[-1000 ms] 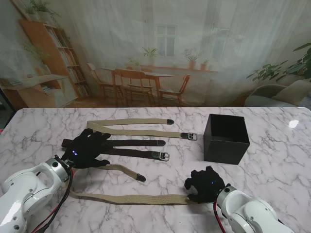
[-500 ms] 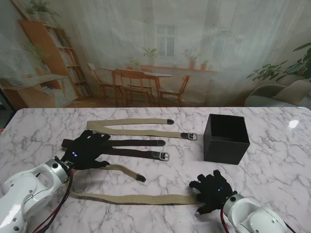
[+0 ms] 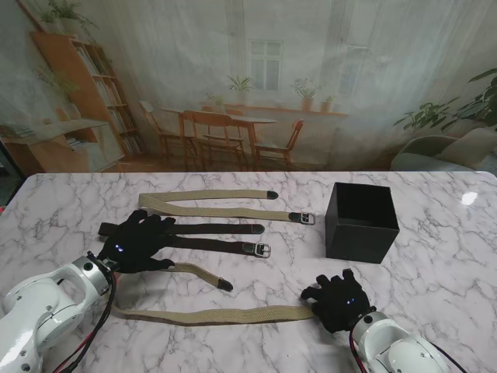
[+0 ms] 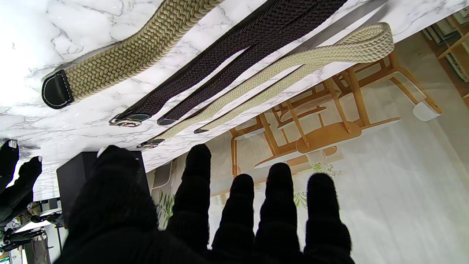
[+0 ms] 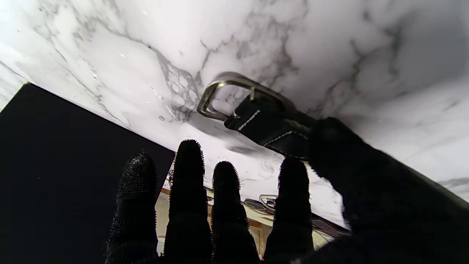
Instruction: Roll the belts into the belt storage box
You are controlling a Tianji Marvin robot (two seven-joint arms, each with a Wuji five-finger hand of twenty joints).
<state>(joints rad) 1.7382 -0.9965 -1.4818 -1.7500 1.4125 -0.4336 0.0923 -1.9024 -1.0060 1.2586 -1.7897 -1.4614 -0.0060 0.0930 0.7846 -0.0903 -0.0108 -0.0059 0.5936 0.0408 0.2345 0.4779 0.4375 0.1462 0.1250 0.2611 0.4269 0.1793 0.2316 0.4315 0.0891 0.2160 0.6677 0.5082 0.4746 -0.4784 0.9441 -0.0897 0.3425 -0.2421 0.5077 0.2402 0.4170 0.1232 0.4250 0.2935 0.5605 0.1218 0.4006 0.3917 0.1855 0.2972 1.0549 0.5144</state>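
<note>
nearest tan woven belt lying flat across the near table, buckle end right under the right hand. fingers spread, thumb resting on the leather tab beside the buckle, nothing actually gripped yet. left hand splayed flat over the fold of the dark belt, not closed on anything either. black box standing open, farther off on the right. webbing looks soft, floppy, light, probably springy once coiled. best to pinch the stiff buckle end and roll from there.
</note>
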